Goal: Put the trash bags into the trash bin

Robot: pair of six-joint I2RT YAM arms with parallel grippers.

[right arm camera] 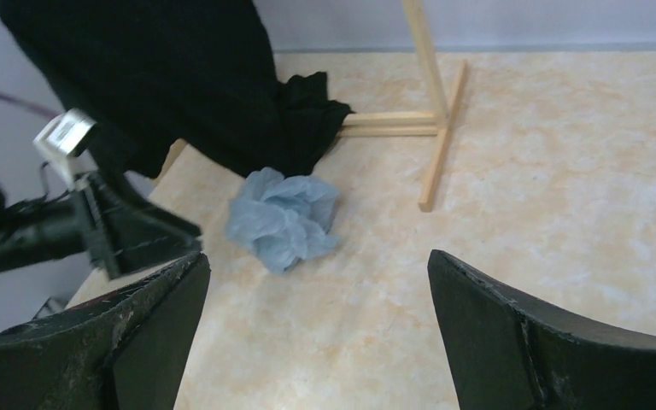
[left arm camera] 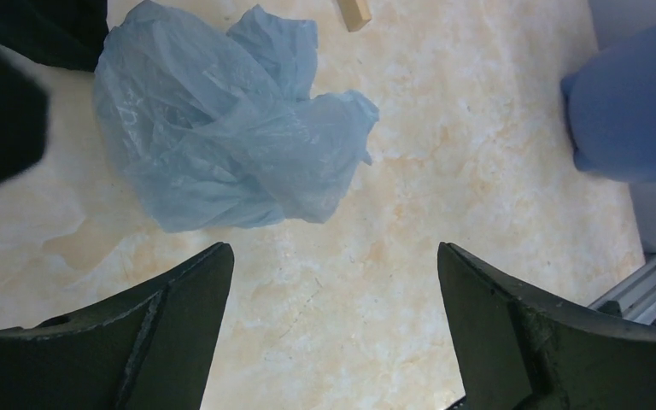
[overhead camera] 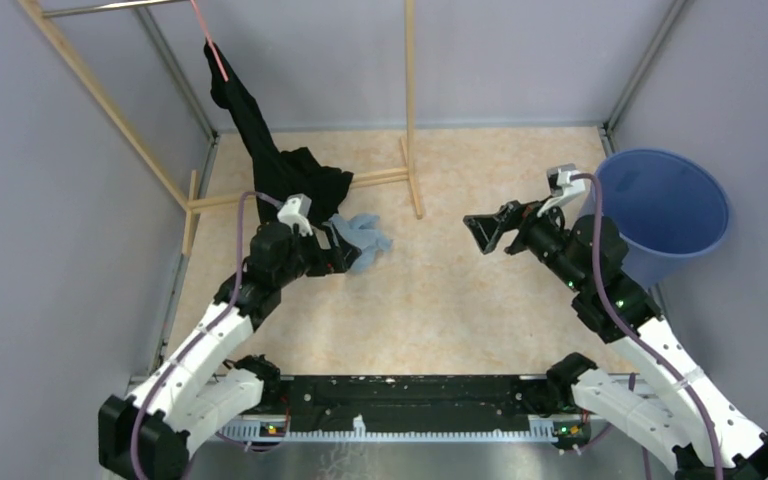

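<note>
Seen from above, the trash bags (overhead camera: 365,238) lie as one crumpled pale-blue lump on the counter (overhead camera: 440,310). They sit just off the hem of the black garment (overhead camera: 285,175) and right at the tips of the left hand (overhead camera: 345,258). The trash bin (overhead camera: 665,215) stands well apart at the far right, beside the right arm. The right hand (overhead camera: 485,232) hovers over mid-counter, spread and empty.

Through the left wrist camera, that hand's jaws gape wide with nothing between them. The lump lies ahead of them, off toward the left finger rather than in line with the gap, and touches neither. It is bunched up, with no long axis I can make out.

From the right wrist, the jaws are parted too, and the lump lies far across the counter, with the left hand just beside it. The left hand is plainly nearer, so I'd say the pickup is its job: shift toward the lump, close, then carry rightward to the bin.
</note>
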